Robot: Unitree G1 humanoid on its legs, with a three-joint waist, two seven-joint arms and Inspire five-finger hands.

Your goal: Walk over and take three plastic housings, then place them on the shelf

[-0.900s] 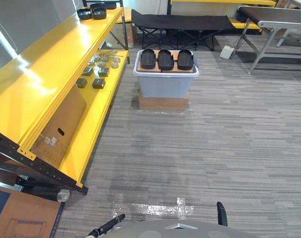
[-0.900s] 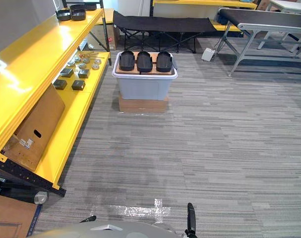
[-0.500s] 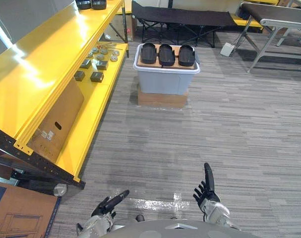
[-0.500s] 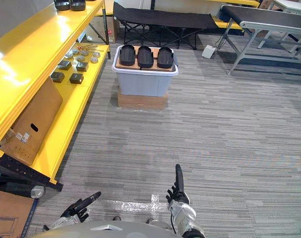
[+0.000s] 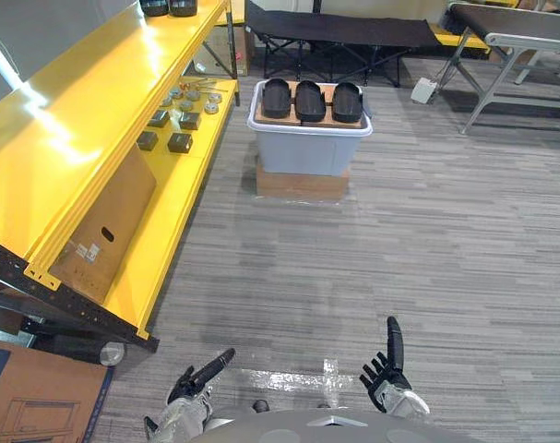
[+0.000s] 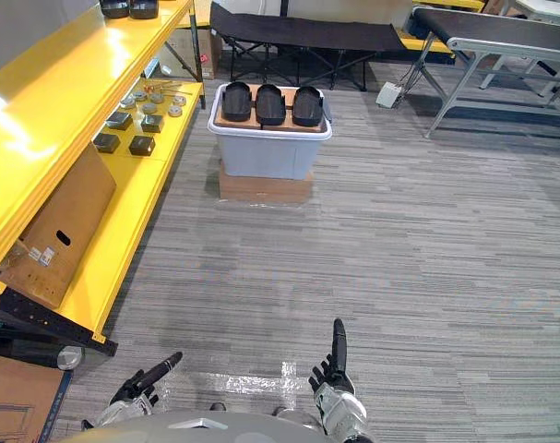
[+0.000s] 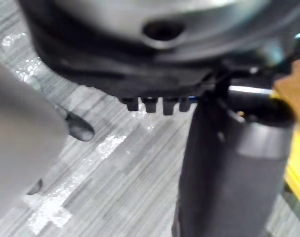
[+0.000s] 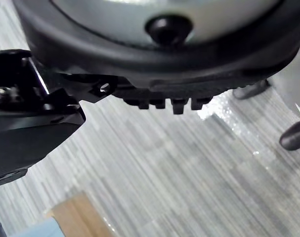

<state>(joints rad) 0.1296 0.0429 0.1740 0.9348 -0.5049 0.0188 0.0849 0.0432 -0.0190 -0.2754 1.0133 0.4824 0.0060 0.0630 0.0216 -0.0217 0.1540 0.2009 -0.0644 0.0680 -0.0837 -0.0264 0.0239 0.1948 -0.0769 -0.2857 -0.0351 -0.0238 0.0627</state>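
Observation:
Three black plastic housings [image 5: 309, 100] lie side by side on a brown board atop a pale grey bin [image 5: 307, 152], which stands on a flat cardboard box on the floor well ahead of me. To the left runs the long yellow shelf [image 5: 86, 120]. My left hand [image 5: 195, 381] and right hand [image 5: 388, 371] hang low and close to me, far from the bin, fingers straight and holding nothing.
Two more dark housings [image 5: 169, 7] sit at the far end of the shelf's top. Its lower level carries small dark and metal parts [image 5: 173, 129] and a leaning cardboard box [image 5: 109, 235]. A black folding cot [image 5: 339, 37] and a grey table [image 5: 510, 41] stand behind the bin.
Both hands have come up into view from the bottom edge. Since half a second ago the right hand has moved slightly. The camera tilted a little; bin and shelf stay put.

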